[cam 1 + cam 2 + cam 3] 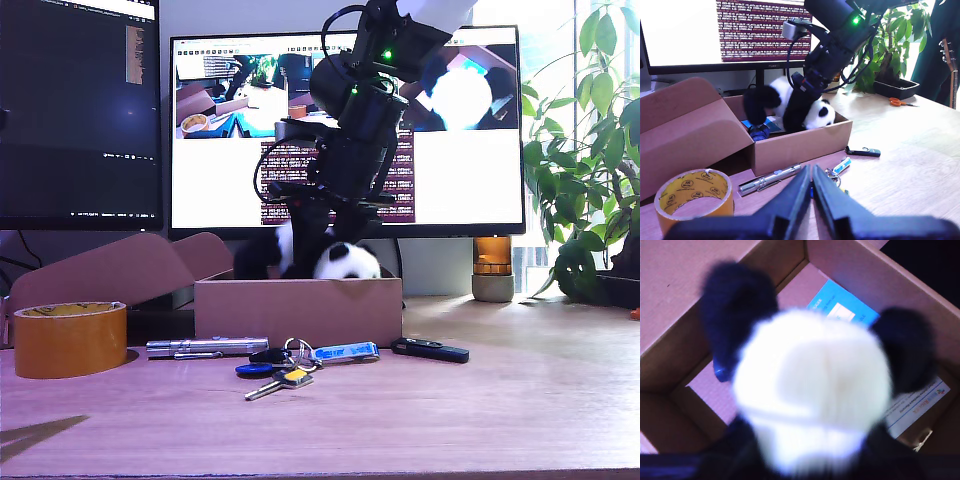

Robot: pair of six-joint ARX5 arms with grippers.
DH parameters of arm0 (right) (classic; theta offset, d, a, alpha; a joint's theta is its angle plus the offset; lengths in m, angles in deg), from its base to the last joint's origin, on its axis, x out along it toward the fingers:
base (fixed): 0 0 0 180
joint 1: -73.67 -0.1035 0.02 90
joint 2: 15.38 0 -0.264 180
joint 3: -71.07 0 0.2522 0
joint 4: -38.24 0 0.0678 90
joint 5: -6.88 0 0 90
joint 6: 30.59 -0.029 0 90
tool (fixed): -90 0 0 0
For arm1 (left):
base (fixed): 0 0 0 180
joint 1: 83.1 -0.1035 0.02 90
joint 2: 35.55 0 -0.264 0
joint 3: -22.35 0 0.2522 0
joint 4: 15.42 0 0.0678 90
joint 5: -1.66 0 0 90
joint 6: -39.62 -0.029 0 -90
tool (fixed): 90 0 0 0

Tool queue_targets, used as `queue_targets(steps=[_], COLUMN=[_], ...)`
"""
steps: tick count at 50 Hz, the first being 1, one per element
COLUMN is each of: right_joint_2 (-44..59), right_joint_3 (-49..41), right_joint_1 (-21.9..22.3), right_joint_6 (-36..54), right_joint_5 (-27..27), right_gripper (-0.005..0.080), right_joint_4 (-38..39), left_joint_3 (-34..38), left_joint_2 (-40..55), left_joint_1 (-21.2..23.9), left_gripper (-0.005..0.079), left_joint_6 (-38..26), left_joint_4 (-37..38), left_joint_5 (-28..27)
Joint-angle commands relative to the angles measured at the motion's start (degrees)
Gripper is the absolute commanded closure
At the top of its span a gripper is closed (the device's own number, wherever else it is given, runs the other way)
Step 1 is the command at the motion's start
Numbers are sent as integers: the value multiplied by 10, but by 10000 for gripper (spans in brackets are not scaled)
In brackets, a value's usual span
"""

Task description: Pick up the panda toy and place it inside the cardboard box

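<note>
Panda toy (345, 262) half inside cardboard box (298, 311), gripped by second gripper (312, 222); fingertips buried in fur. First gripper (811, 186) closed, empty. Blue card (844, 309) under panda, print unreadable. Tape roll (68, 338) small lettering illegible.

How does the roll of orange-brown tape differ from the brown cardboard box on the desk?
The orange-brown tape roll is round and glossy; the brown cardboard box is rectangular and matte. The roll's core holds nothing; the box contains the plush panda toy. Both rest on the wooden desk.
</note>
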Motion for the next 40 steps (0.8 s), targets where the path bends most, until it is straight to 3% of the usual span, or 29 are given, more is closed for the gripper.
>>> queue_targets(steps=[1,12,19,40], right_joint_2=[-9,-9,-9,-12], right_joint_3=[4,4,4,5], right_joint_1=[-2,-2,-1,-1], right_joint_6=[1,1,2,2], right_joint_5=[0,0,0,0], right_gripper=[381,375,295,297], right_joint_4=[10,25,25,1], left_joint_3=[10,10,10,10], left_joint_2=[2,2,2,2], left_joint_1=[1,1,1,1], left_gripper=[762,762,762,762], left_joint_6=[-1,-1,-1,-1], left_joint_4=[-7,-6,-6,-5], left_joint_5=[0,0,0,0])
